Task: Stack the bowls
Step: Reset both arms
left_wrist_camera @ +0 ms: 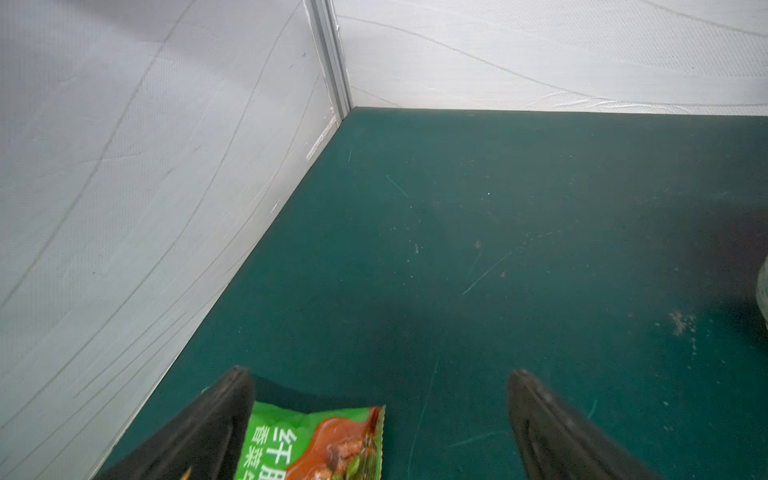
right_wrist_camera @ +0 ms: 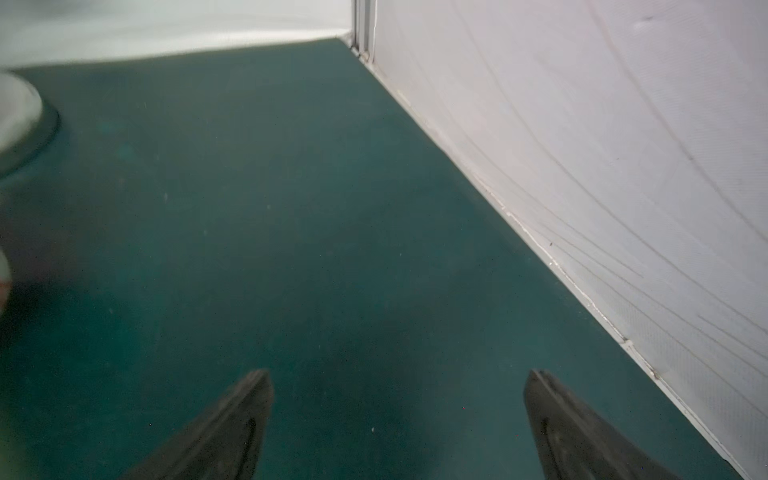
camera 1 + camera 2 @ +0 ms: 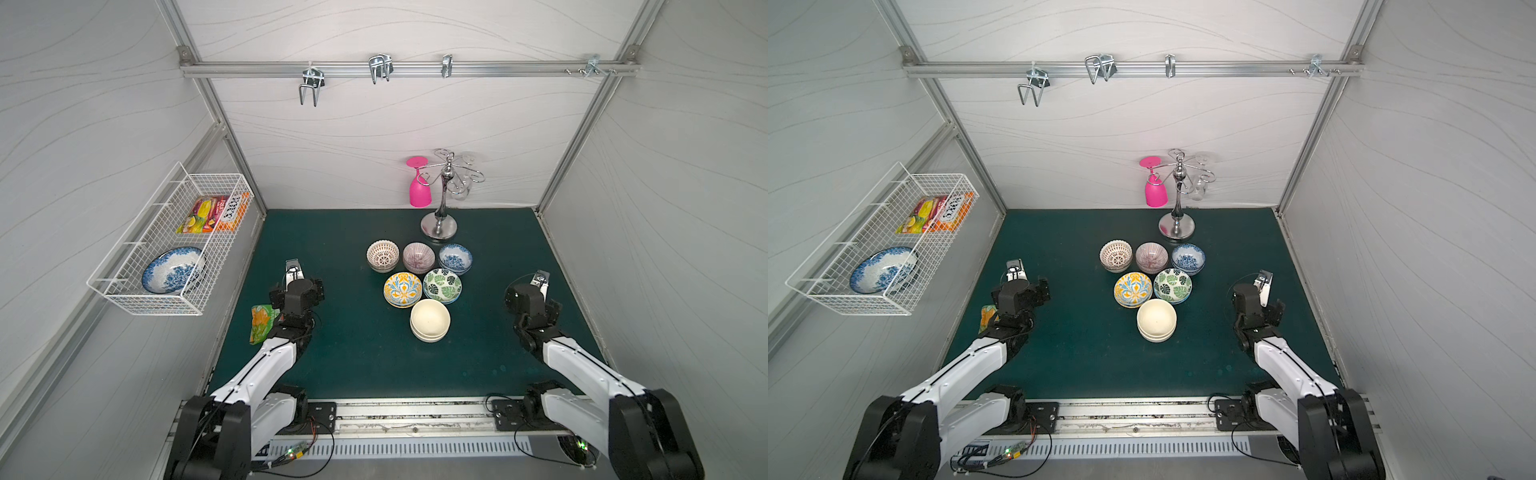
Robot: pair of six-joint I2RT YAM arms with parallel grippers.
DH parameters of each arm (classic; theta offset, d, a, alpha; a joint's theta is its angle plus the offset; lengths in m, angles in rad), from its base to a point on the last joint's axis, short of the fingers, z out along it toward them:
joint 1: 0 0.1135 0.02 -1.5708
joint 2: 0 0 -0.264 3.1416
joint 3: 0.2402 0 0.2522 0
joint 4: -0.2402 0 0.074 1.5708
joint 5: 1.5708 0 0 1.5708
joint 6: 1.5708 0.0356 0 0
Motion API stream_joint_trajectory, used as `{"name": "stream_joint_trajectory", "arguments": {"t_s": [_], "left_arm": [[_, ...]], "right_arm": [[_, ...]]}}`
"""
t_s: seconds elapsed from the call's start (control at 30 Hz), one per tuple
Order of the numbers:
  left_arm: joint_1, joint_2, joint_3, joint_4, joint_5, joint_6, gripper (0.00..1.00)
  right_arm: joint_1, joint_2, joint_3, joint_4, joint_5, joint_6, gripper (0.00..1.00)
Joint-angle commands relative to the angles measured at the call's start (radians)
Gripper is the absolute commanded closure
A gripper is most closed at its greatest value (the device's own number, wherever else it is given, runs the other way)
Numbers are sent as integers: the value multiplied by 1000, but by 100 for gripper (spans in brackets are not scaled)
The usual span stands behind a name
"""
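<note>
Bowls (image 3: 442,285) sit in six close piles, seemingly nested pairs, midway across the green mat (image 3: 345,257), while the left gripper (image 1: 378,370) and right gripper (image 2: 399,372) hang wide open and empty to either side, any merging into taller stacks apparently not yet done.

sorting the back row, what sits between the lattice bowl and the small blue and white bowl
The pink-purple striped bowl, close beside both the lattice bowl and the blue-and-white bowl. Both top views show it; neither wrist view does.
</note>
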State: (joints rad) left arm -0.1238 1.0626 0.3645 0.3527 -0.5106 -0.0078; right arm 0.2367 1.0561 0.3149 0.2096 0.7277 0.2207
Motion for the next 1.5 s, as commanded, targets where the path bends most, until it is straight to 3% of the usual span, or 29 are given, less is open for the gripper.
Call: {"name": "stream_joint_trajectory", "arguments": {"t_s": [0.0,0.23,0.4,0.47,0.67,0.73,0.87,1.47], "left_arm": [[25,84,-16,273,65,51,0],[80,326,16,452,242,21,0],[114,498,-11,647,384,39,0],[115,503,8,609,444,63,0],[123,506,23,587,406,38,0],[123,490,41,515,382,20,0],[122,492,42,517,378,20,0],[120,491,40,523,379,20,0]], "right_arm": [[-8,31,-16,213,-52,-97,1],[-67,197,-17,489,-158,-170,1],[-184,265,34,494,-423,-104,1],[-205,273,15,543,-461,-111,1],[-193,511,-15,854,-504,-173,1],[-166,480,49,680,-478,-192,1],[-158,498,89,634,-478,-202,1],[-190,495,115,584,-543,-186,1]]}}
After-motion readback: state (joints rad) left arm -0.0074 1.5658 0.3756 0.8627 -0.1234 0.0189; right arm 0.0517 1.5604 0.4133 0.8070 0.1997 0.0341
